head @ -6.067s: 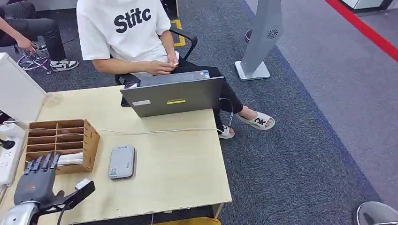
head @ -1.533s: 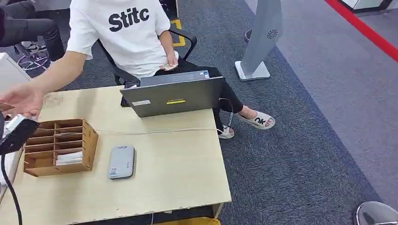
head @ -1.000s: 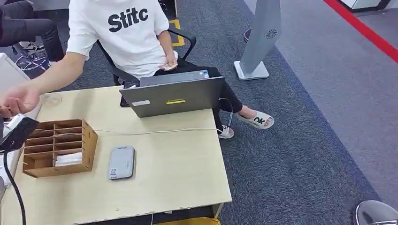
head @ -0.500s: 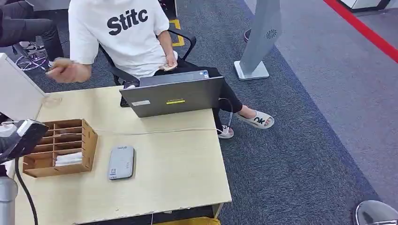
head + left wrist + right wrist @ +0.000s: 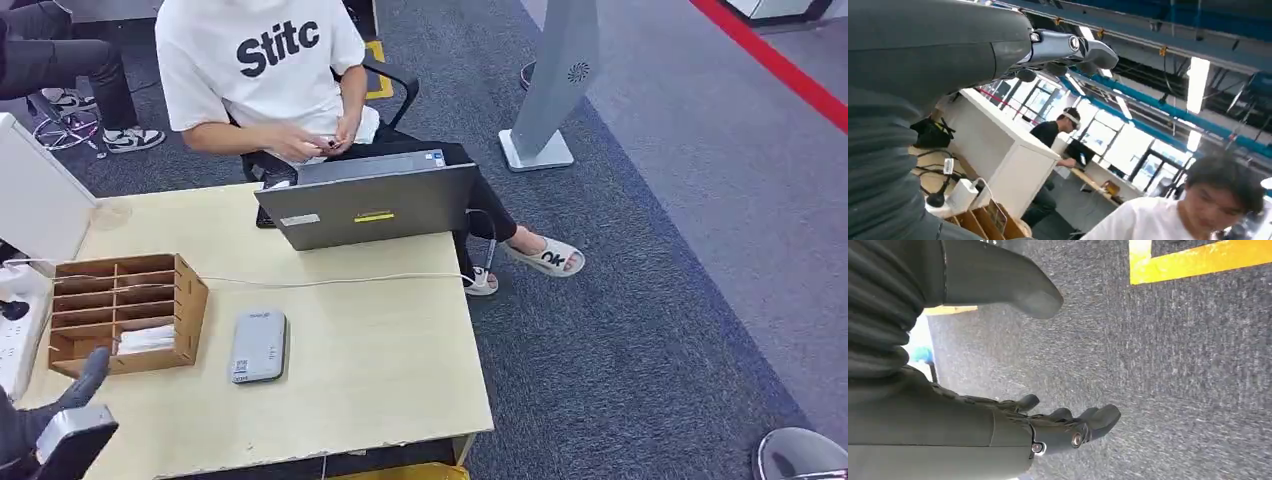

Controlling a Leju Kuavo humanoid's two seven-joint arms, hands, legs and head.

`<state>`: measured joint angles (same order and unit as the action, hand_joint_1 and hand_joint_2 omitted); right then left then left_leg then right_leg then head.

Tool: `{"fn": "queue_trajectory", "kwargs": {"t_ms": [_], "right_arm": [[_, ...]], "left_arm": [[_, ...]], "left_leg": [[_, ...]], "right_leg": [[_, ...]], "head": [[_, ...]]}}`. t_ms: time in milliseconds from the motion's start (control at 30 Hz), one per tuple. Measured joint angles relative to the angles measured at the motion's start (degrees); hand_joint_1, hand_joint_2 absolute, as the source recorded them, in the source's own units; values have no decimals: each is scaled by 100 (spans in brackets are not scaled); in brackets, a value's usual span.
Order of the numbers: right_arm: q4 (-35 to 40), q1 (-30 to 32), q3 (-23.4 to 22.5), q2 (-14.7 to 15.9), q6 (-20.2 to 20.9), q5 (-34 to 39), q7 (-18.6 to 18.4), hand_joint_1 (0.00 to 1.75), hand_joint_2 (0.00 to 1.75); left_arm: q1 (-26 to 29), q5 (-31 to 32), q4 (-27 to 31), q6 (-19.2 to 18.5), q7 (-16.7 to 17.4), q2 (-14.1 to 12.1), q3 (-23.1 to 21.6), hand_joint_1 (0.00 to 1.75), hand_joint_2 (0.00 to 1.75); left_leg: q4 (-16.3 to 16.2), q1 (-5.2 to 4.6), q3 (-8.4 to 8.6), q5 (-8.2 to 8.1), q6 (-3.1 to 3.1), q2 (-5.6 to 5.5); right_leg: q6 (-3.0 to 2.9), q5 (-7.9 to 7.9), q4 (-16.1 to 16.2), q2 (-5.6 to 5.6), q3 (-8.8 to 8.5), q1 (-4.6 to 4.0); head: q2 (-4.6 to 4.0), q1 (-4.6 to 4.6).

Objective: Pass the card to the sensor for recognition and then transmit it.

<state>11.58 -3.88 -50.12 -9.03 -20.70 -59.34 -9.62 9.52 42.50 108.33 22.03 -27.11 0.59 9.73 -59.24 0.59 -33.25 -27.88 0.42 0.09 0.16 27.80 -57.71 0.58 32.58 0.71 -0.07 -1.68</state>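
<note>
left hand: [image 5: 60, 415] low at the near corner of the table [image 5: 380, 350], holding nothing. in the left wrist view the fingers [image 5: 1083, 47] are stretched out and apart, so it's released.
right hand: [image 5: 1048, 425] hanging over grey carpet, fingers loosely spread, nothing in it either.
step in hand: my guess is it has handed the card to the seated person and is drawing back, since neither hand has 1.
how to do it well: i'd draw the left hand back clear of the rack. go slow, the dividers are thin and the rack looks light, so a sideways nudge could shove it.
next after that: the grey reader [image 5: 259, 346] lies flat just to the right of the rack. keep any new card flat and low over it.
card: [image 5: 146, 338] with the seated person now. a pale white stack lies in the rack compartment nearest the left hand. can't tell how many are in there, too small to see.
person: sitting across the table behind the laptop [image 5: 370, 205], both hands in their lap.
</note>
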Motion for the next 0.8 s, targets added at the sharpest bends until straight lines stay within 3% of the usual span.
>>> {"fn": "queue_trajectory", "kwargs": {"t_ms": [167, 233, 267, 300, 400, 567, 800], "right_arm": [[4, 2, -168, -15, -26, 50, 116, 0, 175], [7, 4, -210, -31, -26, -9, 144, 0, 175], [7, -1, -221, -39, -31, -33, 155, 0, 175], [11, -2, -236, -48, -57, -59, 177, 0, 175], [13, -10, -306, -81, -131, -116, 195, 0, 175], [13, 4, -380, -111, -210, -210, 206, 0, 175], [15, -3, -424, -140, -223, -227, 219, 0, 175]], "left_arm": [[839, -1701, 920, 245, -1167, 831, 516, 0, 175], [905, -2394, 1132, 985, -1269, 1044, 868, 0, 175], [915, -2709, 1168, 1207, -1291, 1104, 1024, 0, 175], [914, -3056, 1169, 1139, -1302, 1174, 1187, 0, 175], [739, -3186, 834, 997, -1311, 1436, 2034, 0, 175], [573, -3315, 205, 970, -1282, 1634, 3460, 0, 175], [390, -3434, -275, 940, -1304, 1757, 4172, 0, 175]], "left_leg": [[0, 0, -2, -5, 7, -3], [0, -1, -1, -5, 7, -11], [0, 0, -1, -5, 7, -15], [1, 0, -1, -4, 7, -20], [3, 4, 6, -1, 3, -27], [4, 3, 15, 1, 0, -17], [3, -7, 9, -1, 5, -33]], "right_leg": [[8, 5, 1, -6, -2, 0], [9, 6, 2, -18, -3, 0], [9, 6, 2, -22, -6, 0], [10, 7, 2, -28, -12, 0], [9, 10, 1, -32, -19, -3], [9, 10, -1, -19, -19, -2], [12, 11, 3, -35, -22, 2]], "head": [[0, -4], [0, -11], [0, -11], [0, -4], [0, -7], [0, 7], [0, 0]]}}
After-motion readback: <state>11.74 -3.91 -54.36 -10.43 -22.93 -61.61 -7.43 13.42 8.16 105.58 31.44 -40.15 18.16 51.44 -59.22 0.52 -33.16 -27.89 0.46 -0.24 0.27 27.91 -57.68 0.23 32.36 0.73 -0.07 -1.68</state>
